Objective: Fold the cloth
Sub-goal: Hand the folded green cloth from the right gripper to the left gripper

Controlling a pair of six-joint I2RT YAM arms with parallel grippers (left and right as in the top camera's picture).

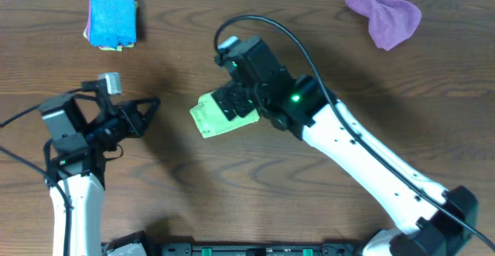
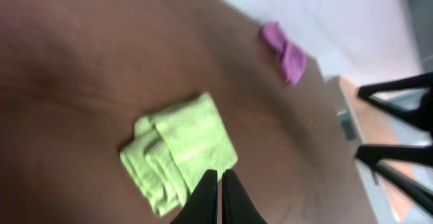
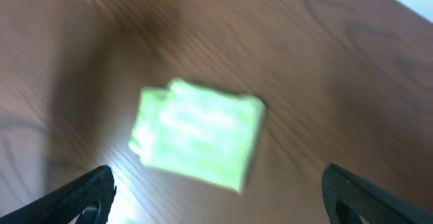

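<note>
A light green cloth (image 1: 210,117) lies folded into a small thick rectangle on the wooden table, near its middle. It also shows in the left wrist view (image 2: 179,149) and, blurred, in the right wrist view (image 3: 199,141). My right gripper (image 1: 241,101) hovers over the cloth's right part with its fingers (image 3: 216,193) wide open and empty; the cloth lies flat below them. My left gripper (image 1: 148,110) is to the left of the cloth, apart from it, with its fingers (image 2: 219,178) pressed together and empty.
A folded blue cloth (image 1: 113,21) on a yellow one sits at the back left. A crumpled purple cloth (image 1: 384,16) lies at the back right, also in the left wrist view (image 2: 285,51). The table's right edge shows in the left wrist view (image 2: 338,109).
</note>
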